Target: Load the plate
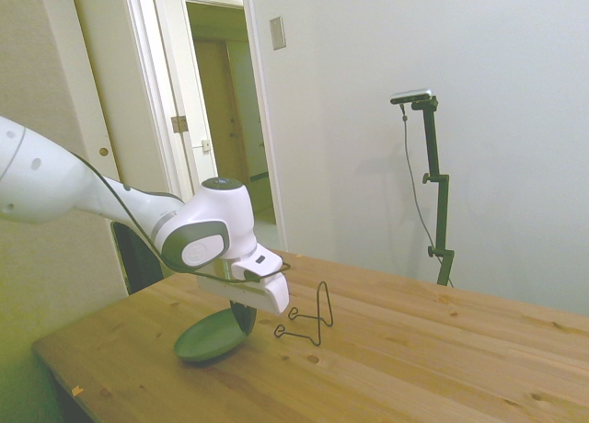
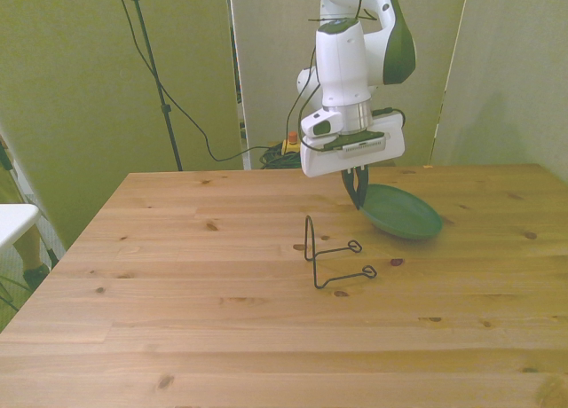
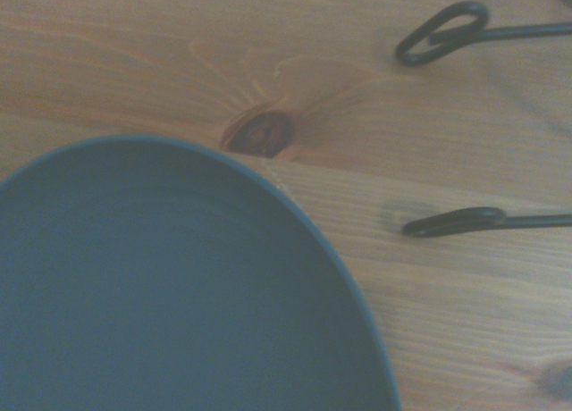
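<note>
Claw grips tilted plate rim.

A wooden table stands by a plain pale wall. At ten o'clock, an open white door frame shows a dim corridor.

Plate fills lower left of view; wire stand loops beside; knot, seemingly touching rim.

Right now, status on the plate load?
Gripper shut on the plate's rim. Plate tilted, far edge low at the table. Wire stand empty, beside the plate, not touching. Nothing between them.
</note>
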Robot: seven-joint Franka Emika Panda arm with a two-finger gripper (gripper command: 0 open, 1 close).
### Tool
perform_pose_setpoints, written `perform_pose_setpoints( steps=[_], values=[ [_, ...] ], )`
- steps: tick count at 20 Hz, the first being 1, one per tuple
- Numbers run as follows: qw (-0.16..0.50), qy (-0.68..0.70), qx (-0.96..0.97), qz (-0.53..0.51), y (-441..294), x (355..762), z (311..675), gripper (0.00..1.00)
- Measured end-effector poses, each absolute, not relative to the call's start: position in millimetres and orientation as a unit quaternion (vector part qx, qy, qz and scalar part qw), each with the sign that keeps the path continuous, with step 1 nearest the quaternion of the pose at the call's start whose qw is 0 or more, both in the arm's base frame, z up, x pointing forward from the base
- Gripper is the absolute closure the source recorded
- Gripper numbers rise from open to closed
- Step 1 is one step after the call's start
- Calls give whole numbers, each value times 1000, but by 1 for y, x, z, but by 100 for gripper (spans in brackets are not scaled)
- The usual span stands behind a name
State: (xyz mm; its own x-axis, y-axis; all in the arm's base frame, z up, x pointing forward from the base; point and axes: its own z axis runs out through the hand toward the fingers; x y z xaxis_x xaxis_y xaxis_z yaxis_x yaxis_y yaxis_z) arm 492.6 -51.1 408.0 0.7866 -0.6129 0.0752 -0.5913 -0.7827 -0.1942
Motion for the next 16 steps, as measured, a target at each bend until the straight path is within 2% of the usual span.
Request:
perform_pose_setpoints(
  steps=[10, 16],
  values=[
    [26, 364, -917, -164, -68, 478, 491, 100],
    [-37, 384, -897, -215, -92, 482, 530, 100]
  ],
)
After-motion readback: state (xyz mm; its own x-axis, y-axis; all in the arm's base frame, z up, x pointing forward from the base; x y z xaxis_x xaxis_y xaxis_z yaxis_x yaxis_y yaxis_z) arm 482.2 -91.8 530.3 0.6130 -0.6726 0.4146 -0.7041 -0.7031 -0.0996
